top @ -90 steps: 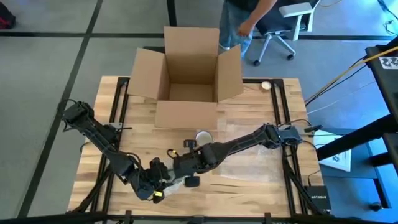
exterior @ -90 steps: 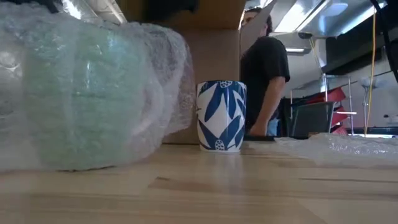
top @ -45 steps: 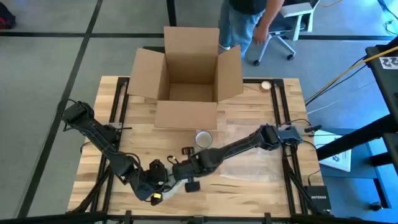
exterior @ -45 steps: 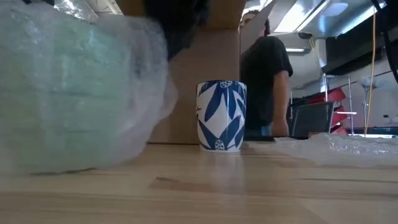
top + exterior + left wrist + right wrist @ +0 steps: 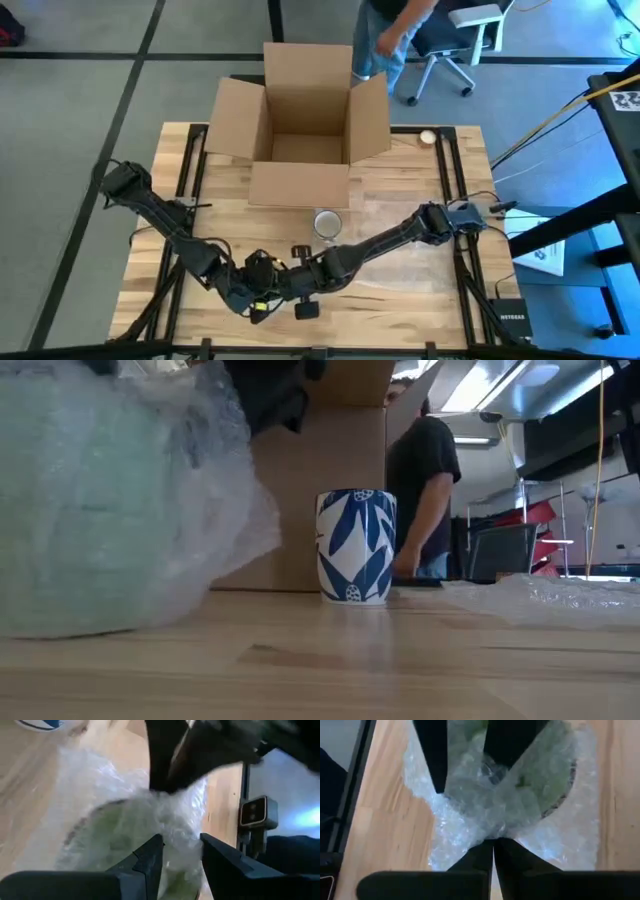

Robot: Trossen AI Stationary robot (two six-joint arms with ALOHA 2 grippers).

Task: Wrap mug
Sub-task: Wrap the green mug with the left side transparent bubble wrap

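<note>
Right pincer [image 5: 493,845]: I am pinching the bubble wrap [image 5: 470,827], fingers pressed together.
Left pincer [image 5: 181,855]: I am spreading it, facing the right one.
Green mug [image 5: 115,835]: lying wrapped between both pincers, touching each.

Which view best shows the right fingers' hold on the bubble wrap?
The right wrist view: the right gripper is pinched shut on the bubble wrap around the green mug. High view hides it among the arms; low view shows only the bundle; left wrist shows wrap.

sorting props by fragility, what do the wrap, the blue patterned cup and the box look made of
Wrap: clear plastic bubble wrap, glossy, with visible air cells.
Blue patterned cup: probably glazed ceramic, given its smooth white surface with painted leaves.
Box: plain brown cardboard, matte, flaps folded open.
</note>
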